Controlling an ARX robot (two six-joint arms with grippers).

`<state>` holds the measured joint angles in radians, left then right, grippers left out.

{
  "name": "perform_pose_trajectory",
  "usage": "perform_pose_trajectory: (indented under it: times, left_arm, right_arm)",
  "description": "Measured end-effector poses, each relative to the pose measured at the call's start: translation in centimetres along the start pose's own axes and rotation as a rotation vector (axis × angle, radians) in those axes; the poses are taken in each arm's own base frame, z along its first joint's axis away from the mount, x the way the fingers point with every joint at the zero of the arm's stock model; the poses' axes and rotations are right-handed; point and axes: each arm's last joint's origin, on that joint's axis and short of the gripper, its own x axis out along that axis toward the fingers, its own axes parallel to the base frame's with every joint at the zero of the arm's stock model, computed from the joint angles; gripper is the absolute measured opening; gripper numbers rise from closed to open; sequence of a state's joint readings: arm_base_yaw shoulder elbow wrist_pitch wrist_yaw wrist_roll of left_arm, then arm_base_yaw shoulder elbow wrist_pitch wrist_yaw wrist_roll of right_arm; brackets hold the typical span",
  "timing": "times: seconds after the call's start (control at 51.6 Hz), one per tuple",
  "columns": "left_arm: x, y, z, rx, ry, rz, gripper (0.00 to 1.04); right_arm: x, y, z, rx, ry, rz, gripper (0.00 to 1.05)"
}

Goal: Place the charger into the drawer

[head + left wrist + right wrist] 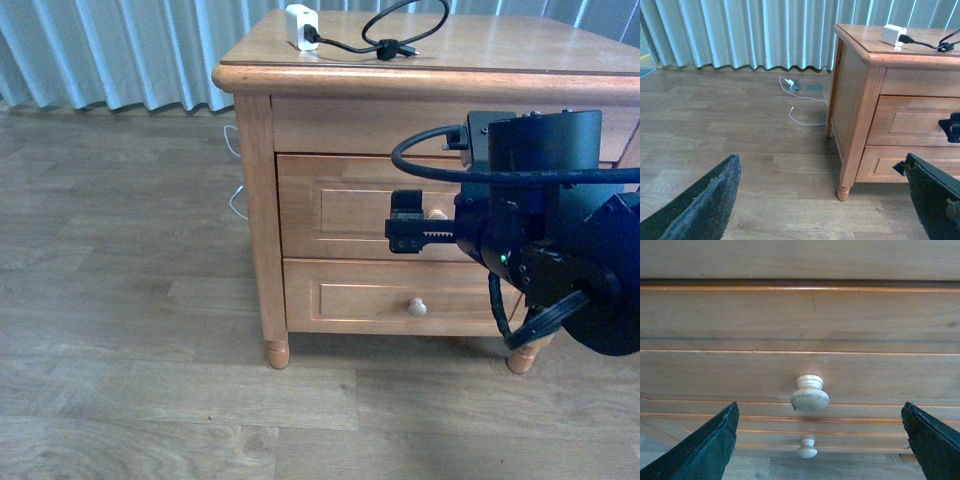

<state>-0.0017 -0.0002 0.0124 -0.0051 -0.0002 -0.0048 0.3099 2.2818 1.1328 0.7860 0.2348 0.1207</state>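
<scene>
The charger (301,26) sat on the cabinet top (500,55), toward the 11 o'clock corner in the front view. Its black cable (388,47) looped away toward 3 o'clock. The drawer (340,205) was shut, flush with the cabinet front just under the top's edge.

The right gripper (408,224) hung level with the drawer's knob (810,394), close in front of it. In the right wrist view its 2 fingers (705,450) were spread wide, with the knob centred in the gap and touching neither. The lower drawer (350,295) and its own knob (417,307) lay at 6 o'clock from that gripper, also shut.

The left gripper (821,160) hung well apart from the cabinet, on its 9 o'clock side, above the wooden floor (715,125). Its fingers were parted wide and held nothing. A white cord (810,124) lay on the floor near the curtain (740,30).
</scene>
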Motion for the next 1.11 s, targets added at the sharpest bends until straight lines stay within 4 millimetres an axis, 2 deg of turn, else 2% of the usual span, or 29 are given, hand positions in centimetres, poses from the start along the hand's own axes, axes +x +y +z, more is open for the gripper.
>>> perform_pose_trajectory:
  times: [0.31,1.047,1.105]
  left_arm:
    - [0.0,0.0,0.0,0.000,0.000,0.000,0.99]
    - [0.0,0.0,0.0,0.000,0.000,0.000,0.99]
    - [0.0,0.0,0.0,0.000,0.000,0.000,0.99]
  right_arm:
    - [2.4,-0.2,-1.4,0.002,0.013,-0.016,0.97]
    - [2.8,-0.5,-1.6,0.019,-0.011,-0.037,0.97]
    - [2.8,-0.5,-1.6,0.019,-0.013,-0.037,0.91]
